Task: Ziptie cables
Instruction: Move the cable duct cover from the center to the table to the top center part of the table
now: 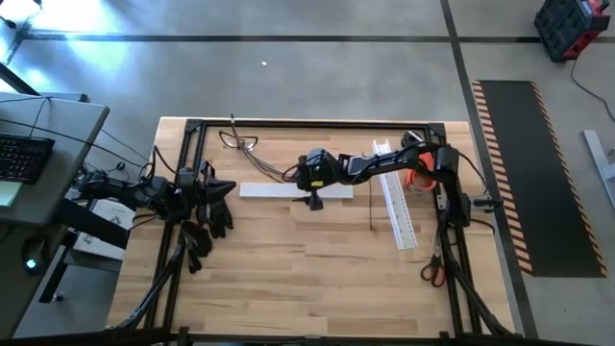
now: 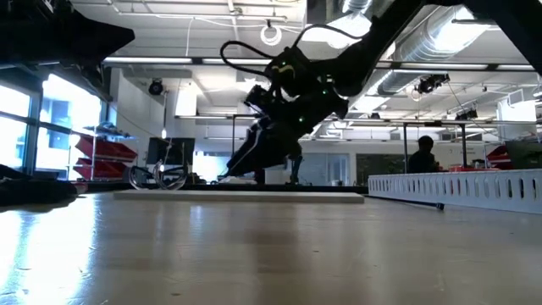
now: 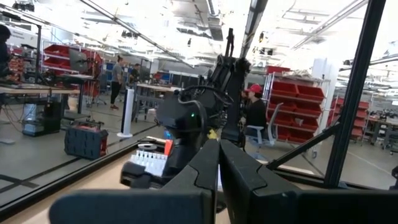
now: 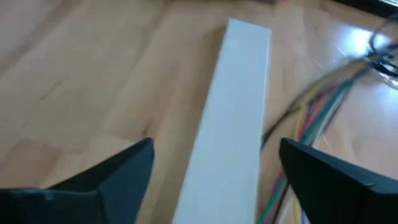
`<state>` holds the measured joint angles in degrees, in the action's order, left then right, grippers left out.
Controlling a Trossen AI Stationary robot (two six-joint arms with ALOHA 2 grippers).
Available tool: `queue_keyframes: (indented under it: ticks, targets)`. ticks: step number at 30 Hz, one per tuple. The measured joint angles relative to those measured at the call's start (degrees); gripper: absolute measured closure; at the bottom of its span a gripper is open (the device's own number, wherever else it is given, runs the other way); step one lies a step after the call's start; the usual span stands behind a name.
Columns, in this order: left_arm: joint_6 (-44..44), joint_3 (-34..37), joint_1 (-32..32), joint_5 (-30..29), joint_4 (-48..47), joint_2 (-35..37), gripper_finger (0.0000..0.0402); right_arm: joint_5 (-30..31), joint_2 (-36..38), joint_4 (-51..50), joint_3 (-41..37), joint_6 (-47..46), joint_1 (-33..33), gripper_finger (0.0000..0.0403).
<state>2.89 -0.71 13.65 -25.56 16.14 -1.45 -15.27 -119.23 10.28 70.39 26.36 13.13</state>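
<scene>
My right gripper [image 1: 309, 183] [image 4: 216, 149] is open and hangs over the near-middle of the table, above a flat white strip [image 4: 239, 106] [image 1: 293, 190], one finger on each side of it and touching nothing. The cables [image 4: 320, 115], thin wires that show yellow, green and red in the right wrist view, lie on the wood just beside that strip and run toward the far left [image 1: 269, 165]. The ziptie [image 1: 373, 210], a thin dark strip, lies flat next to the white channel [image 1: 399, 207]. My left gripper [image 3: 219, 168] [image 1: 213, 207] waits shut at the table's left side.
Clear safety glasses [image 1: 238, 142] [image 2: 157, 176] sit near the far edge. Orange-handled scissors [image 1: 431, 265] lie at the right near corner, and an orange object [image 1: 418, 179] lies by the right arm's base. A black frame [image 1: 317, 123] rims the table. People stand in the room behind.
</scene>
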Motion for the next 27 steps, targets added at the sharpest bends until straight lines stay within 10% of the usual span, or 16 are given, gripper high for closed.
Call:
queue_keyframes:
  ticks: [9,22,27]
  targets:
    - [0.02,0.00,0.00,0.05,-0.02,-0.01,0.0402,3.02,-5.46,2.07,0.13,-2.77,0.37,0.0025]
    - [0.03,0.00,-0.02,0.11,-0.02,0.00,0.0402,3.74,-8.45,-0.28,0.48,-7.33,0.55,0.0193]
    - [0.14,0.00,0.00,0.14,0.00,0.00,0.0402,2.43,-8.43,-0.06,0.44,-8.32,0.65,0.0196]
